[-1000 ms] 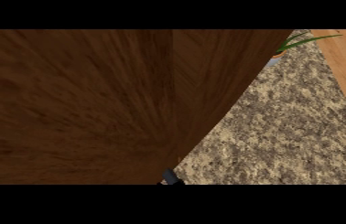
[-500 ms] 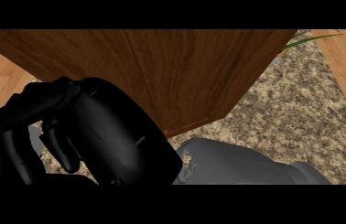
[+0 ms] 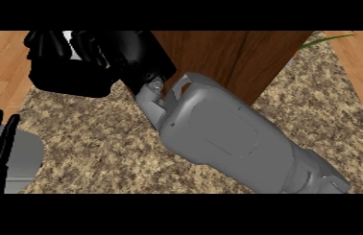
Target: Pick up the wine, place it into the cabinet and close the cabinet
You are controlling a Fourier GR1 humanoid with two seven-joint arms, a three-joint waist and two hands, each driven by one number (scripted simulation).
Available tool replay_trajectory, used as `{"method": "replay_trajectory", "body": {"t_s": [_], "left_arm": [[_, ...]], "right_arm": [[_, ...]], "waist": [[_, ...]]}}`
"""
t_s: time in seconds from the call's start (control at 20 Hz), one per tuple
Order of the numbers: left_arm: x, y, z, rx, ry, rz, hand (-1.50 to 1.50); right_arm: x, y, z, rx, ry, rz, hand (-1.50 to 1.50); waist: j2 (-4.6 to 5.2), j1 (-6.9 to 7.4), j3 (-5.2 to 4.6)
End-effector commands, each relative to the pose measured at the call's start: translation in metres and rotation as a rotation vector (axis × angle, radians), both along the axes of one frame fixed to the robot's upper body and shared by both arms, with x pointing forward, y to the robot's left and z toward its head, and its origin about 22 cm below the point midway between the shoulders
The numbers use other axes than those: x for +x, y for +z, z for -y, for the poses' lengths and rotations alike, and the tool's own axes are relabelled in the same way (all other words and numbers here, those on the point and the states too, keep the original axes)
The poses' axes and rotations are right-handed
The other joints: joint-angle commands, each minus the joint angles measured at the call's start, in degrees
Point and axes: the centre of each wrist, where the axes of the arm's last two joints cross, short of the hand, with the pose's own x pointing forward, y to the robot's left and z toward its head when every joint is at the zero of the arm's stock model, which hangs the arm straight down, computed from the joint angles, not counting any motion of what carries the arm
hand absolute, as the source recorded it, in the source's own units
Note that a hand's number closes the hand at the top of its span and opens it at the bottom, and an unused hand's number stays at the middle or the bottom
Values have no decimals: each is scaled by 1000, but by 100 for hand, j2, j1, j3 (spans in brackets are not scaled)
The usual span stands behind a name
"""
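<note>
No wine bottle shows in the head view. My right hand [image 3: 92,61] is at the upper left, its grey forearm [image 3: 227,143] running in from the lower right. The fingers are curled, and a small pale patch shows between them; I cannot tell what it is. The dark wooden cabinet door [image 3: 234,61] stands at the top middle, just right of the hand and behind the wrist. My left hand [image 3: 7,133] shows only at the left edge, fingers straight and pointing up, resting.
A speckled stone counter [image 3: 92,152] fills the lower part of the view. Light wood surfaces lie at the top left [image 3: 10,66] and top right [image 3: 351,56]. A green leaf tip [image 3: 322,40] pokes in by the door's upper right.
The wooden door, which filled most of the view, has drawn back to the top middle. My right hand and forearm have swung up and left across the counter.
</note>
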Motion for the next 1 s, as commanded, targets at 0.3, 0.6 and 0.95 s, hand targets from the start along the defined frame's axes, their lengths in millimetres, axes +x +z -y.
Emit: {"method": "replay_trajectory", "body": {"t_s": [0.3,0.6,0.95], "left_arm": [[-2,-8,4,20,-21,-15,-150],[-2,-6,0,1,-3,-13,-150],[6,3,7,7,-16,9,-150]], "right_arm": [[70,-18,31,-34,-58,-23,150],[83,-32,52,-59,-124,12,150],[93,-48,67,-95,-116,44,150]], "waist": [[25,-10,2],[18,-2,0],[50,-41,3]]}}
